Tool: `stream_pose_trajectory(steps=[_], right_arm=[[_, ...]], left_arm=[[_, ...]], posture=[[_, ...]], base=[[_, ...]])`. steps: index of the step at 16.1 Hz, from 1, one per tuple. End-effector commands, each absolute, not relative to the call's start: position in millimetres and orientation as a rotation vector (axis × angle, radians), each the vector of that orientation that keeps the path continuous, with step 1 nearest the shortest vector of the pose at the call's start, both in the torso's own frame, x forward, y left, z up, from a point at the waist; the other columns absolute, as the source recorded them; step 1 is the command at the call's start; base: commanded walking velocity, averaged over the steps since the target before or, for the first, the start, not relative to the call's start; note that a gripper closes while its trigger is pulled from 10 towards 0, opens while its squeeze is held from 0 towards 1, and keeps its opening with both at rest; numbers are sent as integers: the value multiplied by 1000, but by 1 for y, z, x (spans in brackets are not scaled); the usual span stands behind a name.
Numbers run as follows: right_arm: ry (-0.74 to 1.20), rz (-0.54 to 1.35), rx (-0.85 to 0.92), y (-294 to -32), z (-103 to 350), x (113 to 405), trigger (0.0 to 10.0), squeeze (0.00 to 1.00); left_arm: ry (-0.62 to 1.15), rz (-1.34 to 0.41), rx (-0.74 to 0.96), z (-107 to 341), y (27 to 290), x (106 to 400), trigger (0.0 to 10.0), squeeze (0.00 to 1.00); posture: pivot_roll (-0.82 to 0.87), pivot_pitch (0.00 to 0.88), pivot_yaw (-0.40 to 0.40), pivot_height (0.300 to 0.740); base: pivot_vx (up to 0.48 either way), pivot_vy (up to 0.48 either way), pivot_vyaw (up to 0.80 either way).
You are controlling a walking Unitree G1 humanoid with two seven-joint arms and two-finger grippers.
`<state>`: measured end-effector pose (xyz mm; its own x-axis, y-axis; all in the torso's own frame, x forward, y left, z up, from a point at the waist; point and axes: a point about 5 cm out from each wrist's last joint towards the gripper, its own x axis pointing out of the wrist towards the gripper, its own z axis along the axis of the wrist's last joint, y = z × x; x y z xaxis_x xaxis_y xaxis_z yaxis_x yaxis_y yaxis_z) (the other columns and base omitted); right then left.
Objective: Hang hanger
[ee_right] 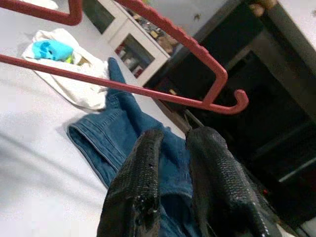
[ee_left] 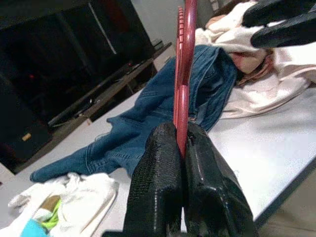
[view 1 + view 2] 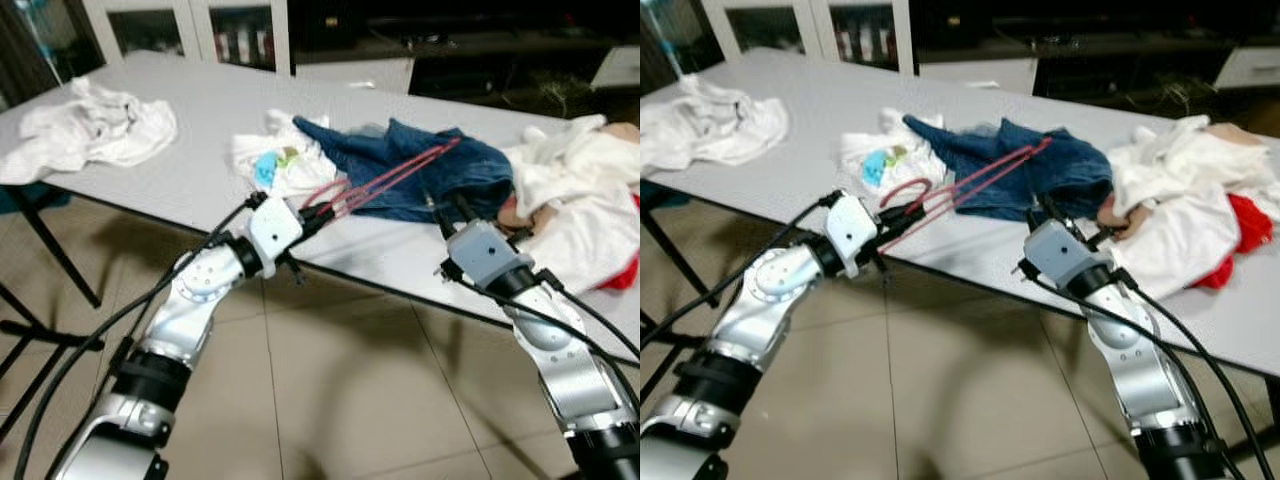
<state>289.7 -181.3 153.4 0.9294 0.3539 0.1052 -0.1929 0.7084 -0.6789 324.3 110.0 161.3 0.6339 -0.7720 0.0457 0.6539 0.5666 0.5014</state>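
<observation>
We stood before the grey tabletop (image 3: 200, 150), which carried a heap of white cloth (image 3: 95, 125) at our far left, a pair of blue jeans (image 3: 420, 165) spread across the middle, a small white garment with a turquoise print (image 3: 275, 160) beside them, and a pile of white and red laundry (image 3: 580, 210) on our right. Over the jeans lay the red hanger (image 3: 970, 185), raised off the denim. Our left claw (image 3: 318, 212) had its two black fingers (image 2: 158, 187) pressed tight on the hanger's near end, close to the hook, so the long axis ran away from that claw, outward and toward our right, ending above the jeans. Our right claw (image 3: 450, 212) hovered just beside the far end, its fingers (image 1: 143, 187) a little apart and gripping nothing, the hanger's bar crossing ahead of them. We judged the left arm the carrier; no rail was visible, so the next move likely meant lifting clear and turning to find one, minding the hanger's far tip near the right claw.
</observation>
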Motion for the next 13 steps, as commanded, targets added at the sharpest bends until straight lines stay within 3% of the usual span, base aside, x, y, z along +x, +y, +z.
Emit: stream_pose_trajectory(steps=[1,13], right_arm=[[-247,305,-717,-180,156,293,10000,0],[-254,296,-719,-183,159,293,10000,0]], left_arm=[[-260,-835,474,161,114,326,10000,0],[-265,-831,472,163,114,328,10000,0]], posture=[[19,0,7,723],[14,0,10,723]], base=[[341,0,0],[313,0,0]])
